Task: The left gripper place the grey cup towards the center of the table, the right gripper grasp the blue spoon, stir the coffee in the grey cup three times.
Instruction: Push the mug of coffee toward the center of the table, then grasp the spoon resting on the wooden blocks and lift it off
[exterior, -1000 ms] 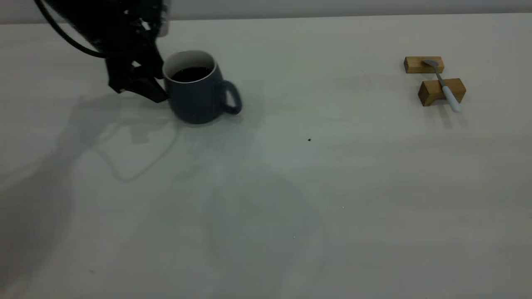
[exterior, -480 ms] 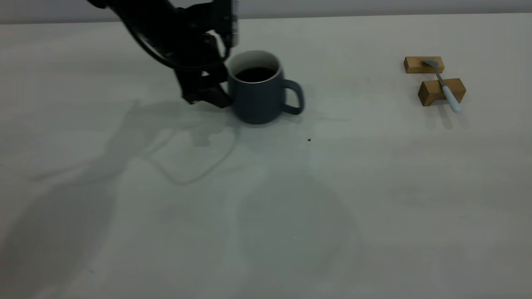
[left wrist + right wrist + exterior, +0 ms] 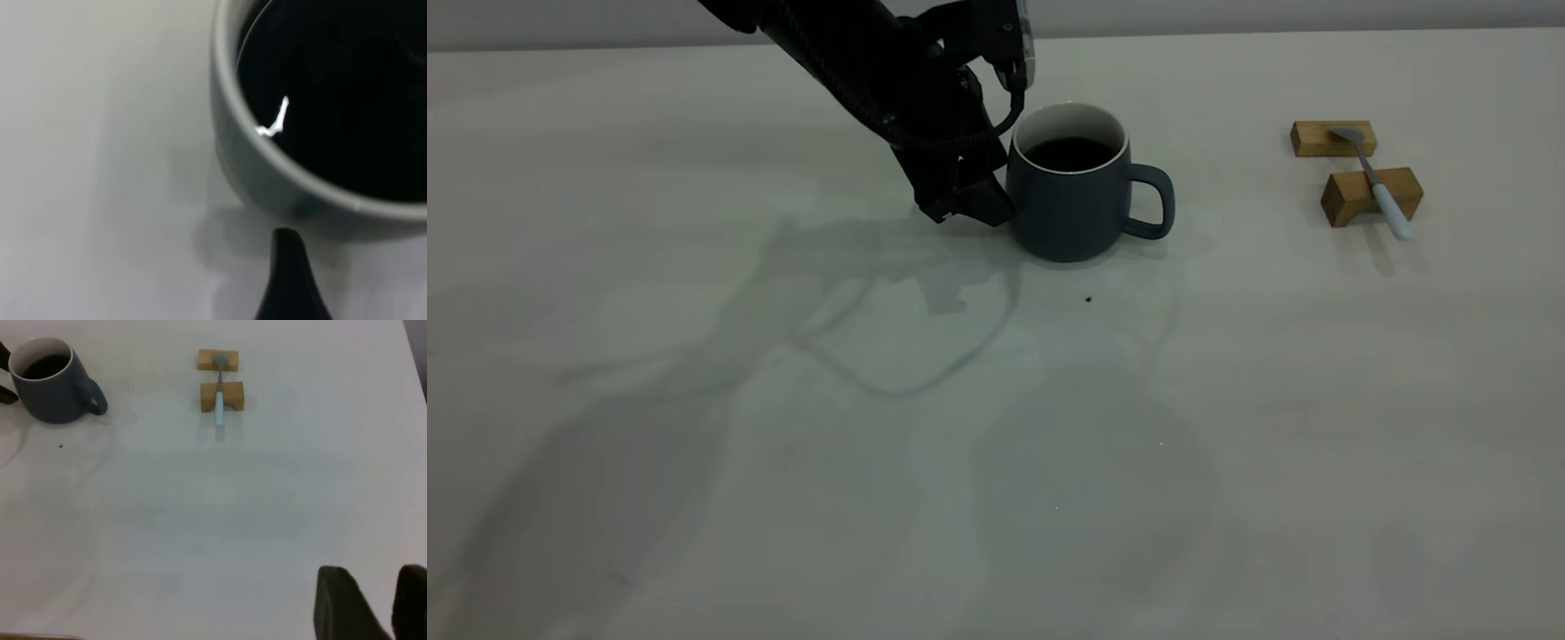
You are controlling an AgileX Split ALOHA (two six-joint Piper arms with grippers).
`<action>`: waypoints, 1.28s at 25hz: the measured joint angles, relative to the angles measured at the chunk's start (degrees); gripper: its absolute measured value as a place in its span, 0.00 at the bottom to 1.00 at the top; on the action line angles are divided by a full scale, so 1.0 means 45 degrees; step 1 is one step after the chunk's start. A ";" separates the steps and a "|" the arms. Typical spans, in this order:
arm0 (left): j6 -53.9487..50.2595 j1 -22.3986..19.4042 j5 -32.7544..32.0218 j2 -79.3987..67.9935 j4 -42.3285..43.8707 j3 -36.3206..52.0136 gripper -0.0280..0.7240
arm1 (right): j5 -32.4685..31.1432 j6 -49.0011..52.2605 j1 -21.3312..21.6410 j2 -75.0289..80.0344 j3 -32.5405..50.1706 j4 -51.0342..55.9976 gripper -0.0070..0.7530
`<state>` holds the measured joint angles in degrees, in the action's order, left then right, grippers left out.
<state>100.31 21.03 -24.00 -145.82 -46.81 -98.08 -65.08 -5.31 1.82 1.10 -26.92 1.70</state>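
Note:
The grey cup [image 3: 1072,213] stands upright near the middle of the table [image 3: 996,462], its handle turned toward the right side. Dark coffee [image 3: 1070,153] fills it. My left gripper [image 3: 985,203] presses against the cup's left wall. The left wrist view shows one black finger [image 3: 287,273] just outside the cup's rim [image 3: 267,173], with the coffee [image 3: 347,100] close by. The blue spoon [image 3: 1378,187] lies across two wooden blocks at the far right. My right gripper [image 3: 373,573] hangs high over bare table, far from the spoon [image 3: 219,400], fingers slightly apart and empty.
Two tan wooden blocks [image 3: 1334,139] [image 3: 1356,197] carry the spoon, bowl on the far one, handle over the near one. A tiny dark speck [image 3: 1089,300] sits just in front of the cup. The table's right edge [image 3: 410,360] shows in the right wrist view.
My left gripper has travelled rightward across the table with the grey cup, from the left side to near the centre. The spoon and blocks have not moved.

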 joint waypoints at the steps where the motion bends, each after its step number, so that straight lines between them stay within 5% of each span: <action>1: -0.0561 -0.0067 -0.0203 0.0073 0.0445 -0.0013 0.82 | 0.0000 0.0000 0.0000 0.0000 0.0000 0.0000 0.32; 10: -0.9469 -0.0639 -0.5198 0.2886 0.6642 -0.0013 0.82 | 0.0000 0.0000 0.0000 0.0000 0.0000 0.0000 0.32; 17: -1.5726 -0.0639 -0.9538 0.6918 0.8106 -0.0022 0.82 | 0.0000 0.0000 0.0000 0.0000 0.0000 0.0000 0.32; 26: -1.8626 -0.0639 -0.9538 1.1655 0.8122 0.0088 0.82 | 0.0000 0.0000 0.0000 0.0000 0.0000 0.0000 0.32; 32: -1.9857 -0.0639 -0.9538 1.4676 0.8122 0.2662 0.82 | 0.0000 0.0000 0.0000 0.0000 0.0000 0.0000 0.32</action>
<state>10.95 18.16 -66.92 -79.78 -10.26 -86.10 -65.08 -5.31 1.82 1.10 -26.92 1.70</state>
